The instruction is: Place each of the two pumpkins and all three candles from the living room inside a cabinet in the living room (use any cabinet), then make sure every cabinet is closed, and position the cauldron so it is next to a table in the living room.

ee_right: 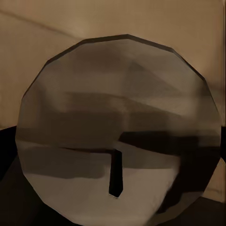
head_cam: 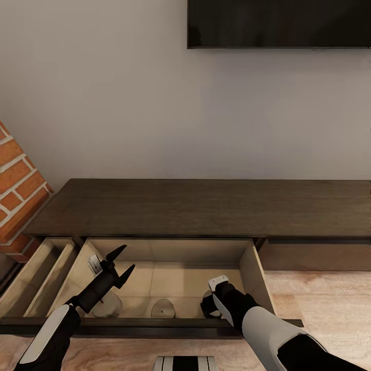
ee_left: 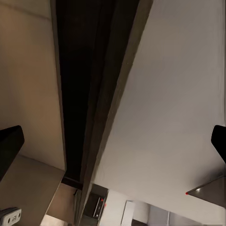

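The long dark brown cabinet [head_cam: 206, 206] has its middle drawer [head_cam: 247, 268] pulled out, showing a pale beige inside. Two pale candles [head_cam: 108, 305] [head_cam: 164, 308] rest on the drawer floor near its front. My right gripper [head_cam: 208, 305] reaches down into the drawer's right part. It looks open around a third candle [ee_right: 117, 127], whose round top and dark wick face the right wrist camera at close range. My left gripper [head_cam: 128, 257] [ee_left: 113, 141] hangs open and empty above the drawer's left part. The pumpkins and the cauldron are out of view.
A second drawer [head_cam: 36, 278] at the cabinet's left end also stands open. A red brick chimney [head_cam: 15, 185] rises at the left. A black screen [head_cam: 278, 23] hangs on the pale wall above. Light wood floor [head_cam: 324, 299] lies to the right, below a closed drawer front [head_cam: 314, 256].
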You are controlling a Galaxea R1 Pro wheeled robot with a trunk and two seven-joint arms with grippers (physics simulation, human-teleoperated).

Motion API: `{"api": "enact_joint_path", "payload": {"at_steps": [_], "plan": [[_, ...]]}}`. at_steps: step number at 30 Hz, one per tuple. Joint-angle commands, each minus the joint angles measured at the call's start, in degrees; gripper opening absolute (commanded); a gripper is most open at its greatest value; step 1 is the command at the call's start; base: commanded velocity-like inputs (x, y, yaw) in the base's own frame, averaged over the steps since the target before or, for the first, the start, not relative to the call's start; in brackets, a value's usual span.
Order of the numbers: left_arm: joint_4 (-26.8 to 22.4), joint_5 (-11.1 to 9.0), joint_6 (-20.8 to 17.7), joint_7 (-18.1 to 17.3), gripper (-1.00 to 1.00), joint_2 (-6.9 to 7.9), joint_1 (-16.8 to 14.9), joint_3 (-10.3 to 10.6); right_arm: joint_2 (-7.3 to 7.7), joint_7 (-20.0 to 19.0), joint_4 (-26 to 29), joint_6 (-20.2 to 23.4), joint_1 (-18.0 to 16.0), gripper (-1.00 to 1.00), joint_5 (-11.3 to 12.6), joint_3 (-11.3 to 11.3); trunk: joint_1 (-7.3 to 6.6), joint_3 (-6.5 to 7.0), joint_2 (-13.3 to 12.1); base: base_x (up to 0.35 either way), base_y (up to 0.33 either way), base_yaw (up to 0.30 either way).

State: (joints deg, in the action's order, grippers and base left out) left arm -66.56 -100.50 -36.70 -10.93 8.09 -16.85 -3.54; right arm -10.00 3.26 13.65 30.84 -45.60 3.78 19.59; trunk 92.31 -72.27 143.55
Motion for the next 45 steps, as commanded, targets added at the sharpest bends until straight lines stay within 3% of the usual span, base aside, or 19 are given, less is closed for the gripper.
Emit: {"api": "enact_joint_path", "payload": {"at_steps": [1, 24, 33, 40, 45], "plan": [[0.03, -0.14, -0.31, -0.06, 1.00, 0.00, -0.02, -0.06, 0.00, 0.35, 0.06, 0.27, -0.02, 1.00, 0.44, 0.31, -0.03, 0.19, 0.00, 0.000, 0.000, 0.000], [0.12, -0.13, -0.31, -0.06, 1.00, 0.00, -0.02, -0.07, 0.00, 0.34, 0.18, 0.36, -0.02, 1.00, 0.32, 0.36, -0.63, 5.28, -0.31, 0.000, 0.000, 0.000], [0.12, -0.07, -0.31, -0.06, 1.00, 0.00, -0.02, -0.02, 0.00, -0.10, 1.06, 0.79, -0.02, 1.00, 0.18, 0.21, -2.53, 6.91, -3.77, 0.000, 0.000, 0.000], [0.09, 0.03, -0.41, 0.02, 1.00, 0.03, -0.02, 0.02, 0.00, -0.23, 2.66, 1.62, -0.03, 1.00, 0.13, -1.26, -4.07, 8.17, -6.58, 0.000, 0.000, 0.000], [-0.08, 0.01, -0.52, 0.05, 1.00, 0.28, -0.02, -0.05, 0.26, -1.42, 6.17, 5.01, -0.03, 1.00, 0.17, -2.56, -5.16, 9.07, -8.59, 0.000, 0.000, 0.000]]}}
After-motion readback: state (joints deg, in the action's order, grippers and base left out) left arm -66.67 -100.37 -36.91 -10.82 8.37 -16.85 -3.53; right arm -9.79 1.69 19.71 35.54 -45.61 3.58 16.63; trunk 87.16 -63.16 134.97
